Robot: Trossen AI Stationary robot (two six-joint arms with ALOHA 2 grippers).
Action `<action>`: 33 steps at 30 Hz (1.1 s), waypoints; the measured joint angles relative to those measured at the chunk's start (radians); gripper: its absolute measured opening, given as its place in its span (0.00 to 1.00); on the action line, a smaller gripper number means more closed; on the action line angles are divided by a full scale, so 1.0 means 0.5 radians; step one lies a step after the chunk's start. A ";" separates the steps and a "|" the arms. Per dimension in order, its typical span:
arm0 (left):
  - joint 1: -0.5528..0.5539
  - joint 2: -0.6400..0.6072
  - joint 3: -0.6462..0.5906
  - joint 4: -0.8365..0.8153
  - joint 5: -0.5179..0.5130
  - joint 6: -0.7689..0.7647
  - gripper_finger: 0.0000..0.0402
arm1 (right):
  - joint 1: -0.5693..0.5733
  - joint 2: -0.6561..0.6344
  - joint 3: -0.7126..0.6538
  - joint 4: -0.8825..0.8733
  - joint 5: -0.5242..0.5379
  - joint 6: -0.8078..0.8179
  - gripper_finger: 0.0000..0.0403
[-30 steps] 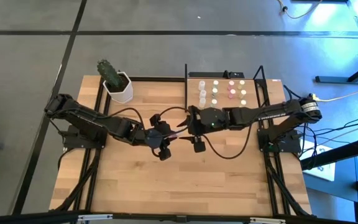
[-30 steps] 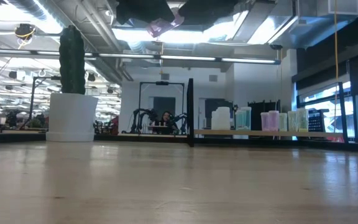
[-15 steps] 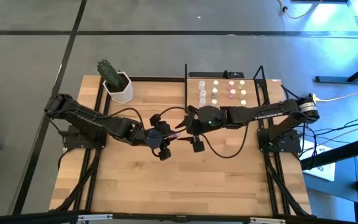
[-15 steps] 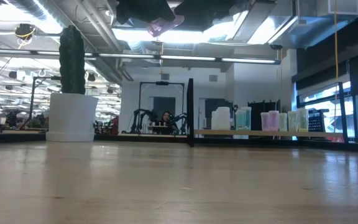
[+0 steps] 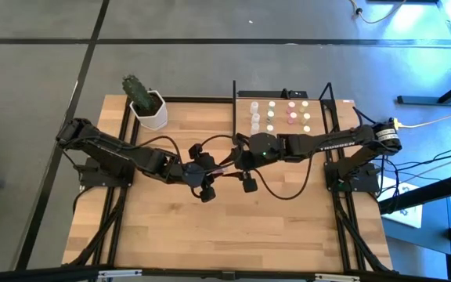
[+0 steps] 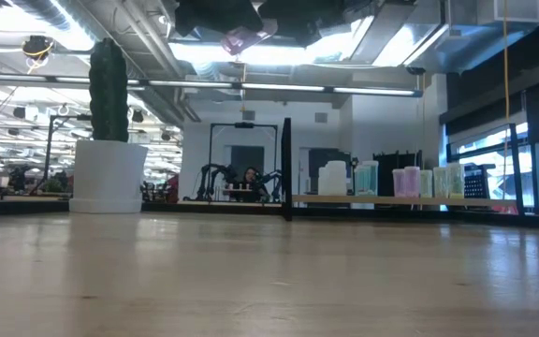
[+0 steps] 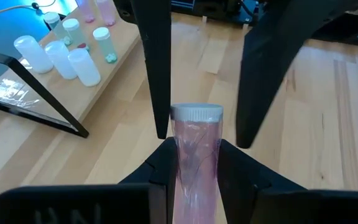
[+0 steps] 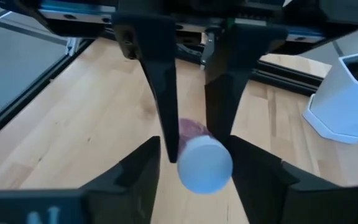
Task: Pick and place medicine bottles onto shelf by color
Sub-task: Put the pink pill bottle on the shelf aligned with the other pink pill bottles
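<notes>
Two grippers met over the middle of the wooden tabletop [image 5: 210,227], raised well above it. Left gripper [image 5: 214,168] pinching a pink bottle [image 7: 195,155] by its body, white cap [image 7: 196,112] pointing toward the right arm; bottle lying roughly level between the two arms in the high view [image 5: 223,165]. Right gripper [image 5: 231,162] set around the capped end, one finger [image 8: 138,155] on each side, jaws spread slightly wider than the cap, contact not certain. From the low view, pink bottle [image 6: 242,39] seen high up under the dark gripper bodies. Shelf [image 5: 319,125] at the far right part of the table, light board inside black uprights, carrying rows of small bottles [image 5: 272,116]: white nearest the left upright, then greenish, pink, pale. White hexagonal pot [image 5: 151,113] with a cactus [image 5: 136,88] at the far left corner.
</notes>
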 joint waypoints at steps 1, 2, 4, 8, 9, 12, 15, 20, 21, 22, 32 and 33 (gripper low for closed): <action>0.000 -0.001 0.000 -0.001 0.001 0.001 0.19 | 0.000 0.000 0.000 -0.001 0.000 0.001 0.45; 0.001 -0.001 0.000 -0.001 0.002 0.000 0.19 | 0.000 0.000 0.000 -0.001 0.001 0.002 0.43; 0.001 -0.001 0.000 -0.002 0.004 0.005 0.19 | 0.000 0.000 0.000 -0.001 -0.001 0.002 0.40; -0.001 -0.001 0.000 -0.004 0.011 0.005 0.19 | 0.000 0.000 0.000 0.000 -0.001 0.004 0.34; 0.000 0.000 0.000 -0.005 0.011 0.005 0.19 | 0.000 0.000 0.000 -0.001 0.000 0.005 0.33; 0.000 0.000 0.000 -0.006 0.008 0.002 0.19 | -0.001 0.000 0.000 -0.001 0.003 0.005 0.32; 0.000 -0.001 0.000 -0.005 0.007 0.001 0.20 | 0.000 0.000 0.000 -0.001 0.003 0.005 0.31; 0.000 -0.001 0.000 -0.005 0.005 0.000 0.22 | 0.000 0.000 0.000 -0.001 0.002 0.004 0.31; 0.001 -0.001 0.000 -0.005 0.005 0.000 0.23 | 0.000 0.000 0.000 -0.001 0.002 0.004 0.31; 0.001 0.000 0.000 -0.005 0.005 0.000 0.23 | 0.000 0.000 0.000 -0.001 0.002 0.004 0.31; 0.001 -0.001 0.000 -0.005 -0.004 0.014 0.31 | 0.000 0.000 0.000 -0.003 0.001 0.005 0.31; 0.001 0.000 0.000 -0.005 -0.004 0.014 0.32 | 0.000 0.000 0.000 -0.003 0.000 0.005 0.31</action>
